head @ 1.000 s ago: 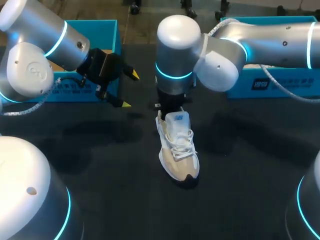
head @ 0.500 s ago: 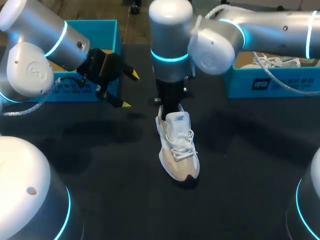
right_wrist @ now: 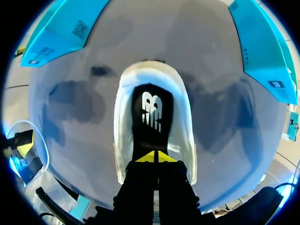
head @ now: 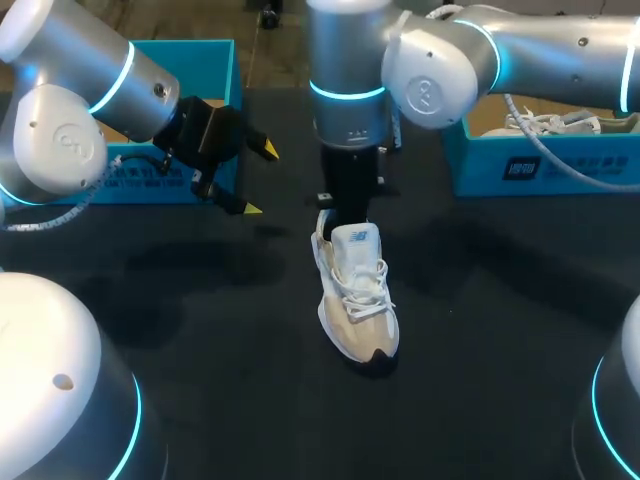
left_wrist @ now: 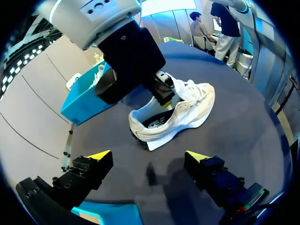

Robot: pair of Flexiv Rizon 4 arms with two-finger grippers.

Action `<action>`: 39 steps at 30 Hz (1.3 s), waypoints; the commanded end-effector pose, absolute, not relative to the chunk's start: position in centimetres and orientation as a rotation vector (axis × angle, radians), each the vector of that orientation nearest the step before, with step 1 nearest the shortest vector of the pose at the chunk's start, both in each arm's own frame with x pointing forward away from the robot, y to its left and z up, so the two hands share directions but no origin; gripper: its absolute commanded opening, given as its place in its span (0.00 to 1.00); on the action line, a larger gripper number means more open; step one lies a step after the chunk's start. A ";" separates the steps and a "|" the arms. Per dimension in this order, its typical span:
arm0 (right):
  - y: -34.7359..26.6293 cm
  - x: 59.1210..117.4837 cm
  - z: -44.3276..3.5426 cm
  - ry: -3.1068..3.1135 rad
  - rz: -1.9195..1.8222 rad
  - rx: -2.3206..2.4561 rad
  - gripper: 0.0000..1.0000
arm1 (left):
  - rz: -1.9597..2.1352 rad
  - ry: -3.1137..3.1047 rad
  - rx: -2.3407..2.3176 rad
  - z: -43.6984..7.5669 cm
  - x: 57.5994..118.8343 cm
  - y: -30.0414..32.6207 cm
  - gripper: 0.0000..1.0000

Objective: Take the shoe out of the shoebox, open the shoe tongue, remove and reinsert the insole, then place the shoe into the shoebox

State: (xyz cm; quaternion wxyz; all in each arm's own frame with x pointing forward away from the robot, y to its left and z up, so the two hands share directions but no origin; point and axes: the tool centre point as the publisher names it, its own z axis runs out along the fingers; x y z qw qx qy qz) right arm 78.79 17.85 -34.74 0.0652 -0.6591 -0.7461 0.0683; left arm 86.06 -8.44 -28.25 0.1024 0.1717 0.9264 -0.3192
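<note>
A white and beige shoe [head: 358, 305] with a black toe stands upright on the dark table, toe towards me. Its black insole [right_wrist: 152, 112] lies inside the shoe [right_wrist: 124, 108]. My right gripper [head: 345, 212] points straight down into the shoe opening just behind the tongue. Its yellow tips are pressed together over the insole [right_wrist: 153, 156], and I cannot tell whether they pinch the insole's edge. My left gripper [head: 255, 178] hangs open to the left of the shoe, apart from it. In the left wrist view the left gripper [left_wrist: 149, 155] faces the shoe [left_wrist: 183, 112], with nothing between its fingers.
A blue shoebox [head: 150, 185] stands at the back left behind my left gripper. A second blue shoebox [head: 540, 165] at the back right holds another white shoe [head: 555, 122]. Dark table surface surrounds the shoe.
My right arm's wrist column has risen and drawn back above the shoe. The shoe and my left arm have kept still.
</note>
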 end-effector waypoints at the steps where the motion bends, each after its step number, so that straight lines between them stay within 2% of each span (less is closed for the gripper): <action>1: 17.5 78.7 -35.2 -2.247 0.168 -1.992 0.24 | -0.940 2.733 0.507 -28.2 86.0 -8.4 1.00; 6: 17.6 79.0 -35.3 -2.255 0.152 -1.982 0.58 | -0.940 2.733 0.507 -28.2 86.0 -8.4 1.00; 7: 17.6 79.0 -35.3 -2.256 0.151 -1.982 0.85 | -0.940 2.733 0.507 -28.2 86.0 -8.4 1.00; 9: 17.5 79.0 -35.3 -2.257 0.149 -1.982 1.00 | -0.940 2.733 0.507 -28.2 86.0 -8.4 1.00; 28: 17.9 79.2 -35.5 -2.276 0.138 -1.955 1.00 | -0.940 2.733 0.507 -28.2 86.0 -8.4 1.00; 39: 17.8 78.2 -32.5 -2.298 0.147 -2.045 1.00 | -0.940 2.733 0.507 -28.2 86.0 -8.4 1.00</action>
